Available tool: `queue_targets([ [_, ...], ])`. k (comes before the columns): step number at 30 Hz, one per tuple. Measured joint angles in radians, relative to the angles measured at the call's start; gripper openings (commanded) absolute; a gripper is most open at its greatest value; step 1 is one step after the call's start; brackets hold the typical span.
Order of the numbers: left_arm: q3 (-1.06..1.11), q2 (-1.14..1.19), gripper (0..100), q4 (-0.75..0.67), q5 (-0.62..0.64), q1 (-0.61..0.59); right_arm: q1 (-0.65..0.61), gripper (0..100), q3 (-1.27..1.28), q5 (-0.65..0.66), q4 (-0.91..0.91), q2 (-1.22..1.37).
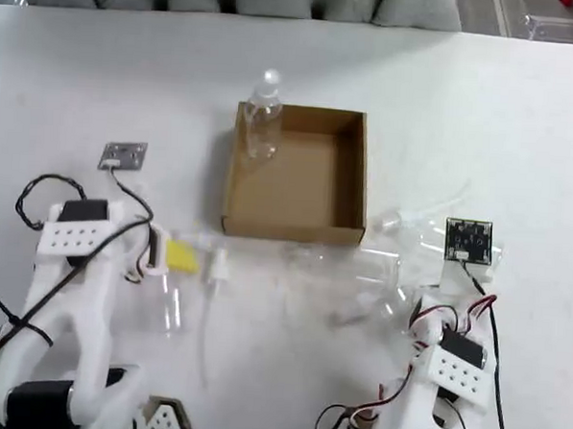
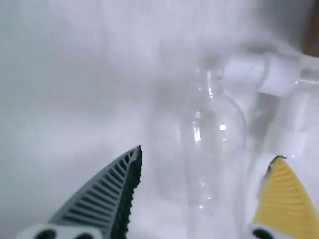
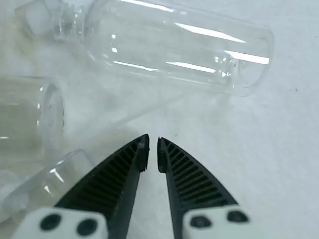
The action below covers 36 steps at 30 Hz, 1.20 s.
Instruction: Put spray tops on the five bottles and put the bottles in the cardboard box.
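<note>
A cardboard box sits mid-table. One clear bottle with a spray top stands in its far left corner. My left gripper is open, its grey and yellow fingers on either side of a clear bottle that lies on the table. A white spray top with its long tube lies just past that bottle's neck. My right gripper is nearly shut, holding nothing, its tips just short of a lying bottle among several clear bottles.
Another spray top lies by the box's right front corner. Two more bottle ends lie close beside my right gripper. The table is white, with open room at the far left and far right.
</note>
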Motion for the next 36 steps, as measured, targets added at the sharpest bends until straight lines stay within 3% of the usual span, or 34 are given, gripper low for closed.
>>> queue_targets([
  [7, -0.055, 0.0, 37, 0.048, 0.002, 0.06, 0.0, 1.8, 0.002, 0.0, 0.0, 0.0],
  [12, -0.089, 0.012, 37, 0.054, 0.091, 0.114, 0.0, 1.7, 0.002, 0.0, 0.002, 0.0],
  [18, -0.192, 0.201, 37, 0.06, 0.189, 0.115, 0.0, 1.7, 0.002, 0.0, 0.002, 0.0],
  [28, -0.206, 0.318, 37, 0.06, 0.198, 0.115, 0.0, 1.9, 0.002, 0.0, 0.005, 0.0],
  [31, -0.207, 0.35, 31, 0.06, 0.198, 0.115, 0.0, 1.9, 0.002, 0.0, 0.006, 0.0],
  [36, -0.224, 0.379, 11, 0.051, 0.198, 0.114, 0.0, 2.0, 0.002, 0.0, 0.008, 0.0],
])
